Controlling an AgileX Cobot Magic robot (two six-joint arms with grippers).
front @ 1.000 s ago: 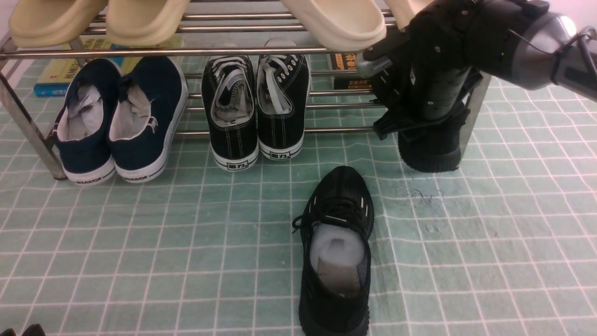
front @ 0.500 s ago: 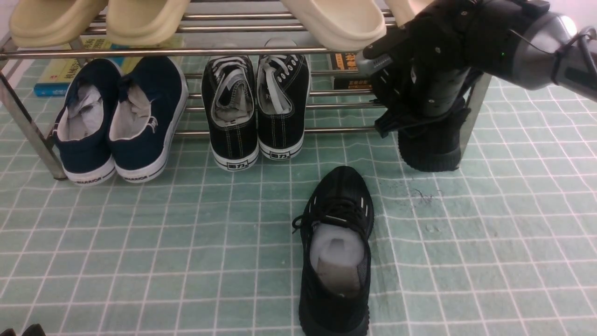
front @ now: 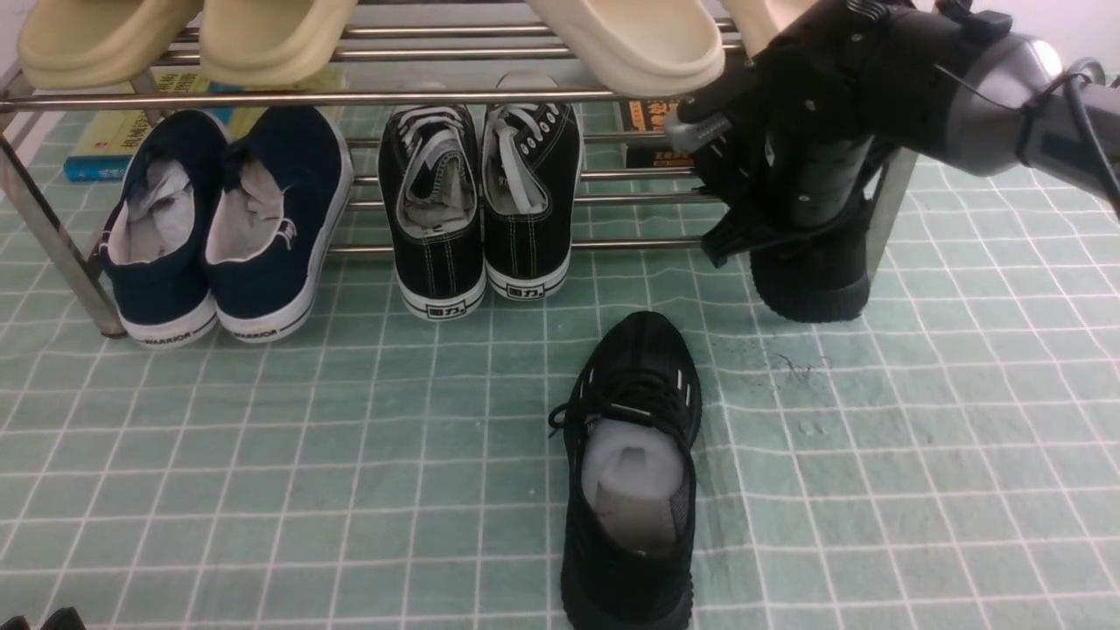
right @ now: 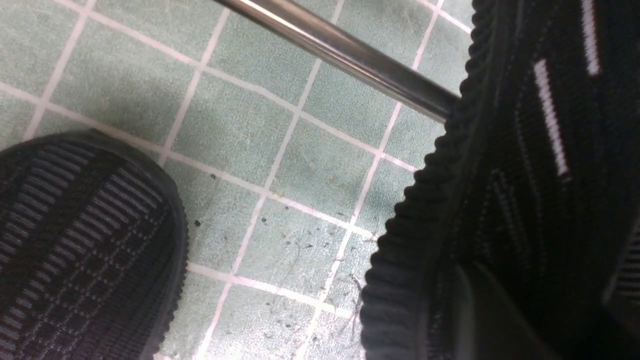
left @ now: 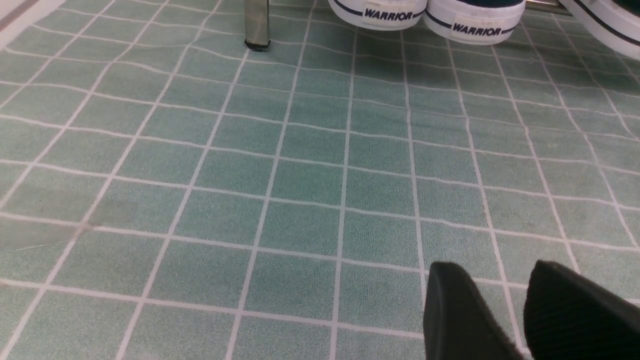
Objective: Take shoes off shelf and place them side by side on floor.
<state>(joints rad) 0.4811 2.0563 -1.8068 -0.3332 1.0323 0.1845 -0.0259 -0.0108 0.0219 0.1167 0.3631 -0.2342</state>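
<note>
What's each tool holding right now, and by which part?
Left tool: nothing, only floor in its gap. Right tool: on the black knit shoe at the shelf right end, against the side of its upper; a firm hold cannot be confirmed.

Right arm (front: 989, 96): black wrist, silver-grey link, black cables. Left pincer (left: 495, 272): matte black.

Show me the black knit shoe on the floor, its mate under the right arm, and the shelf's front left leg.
Floor shoe (front: 632, 468), front view, foam stuffing in its opening.
Second shoe (front: 809, 282), front view, ribbed heel.
Front left shelf leg (front: 56, 241), front view, mid-tube.
</note>
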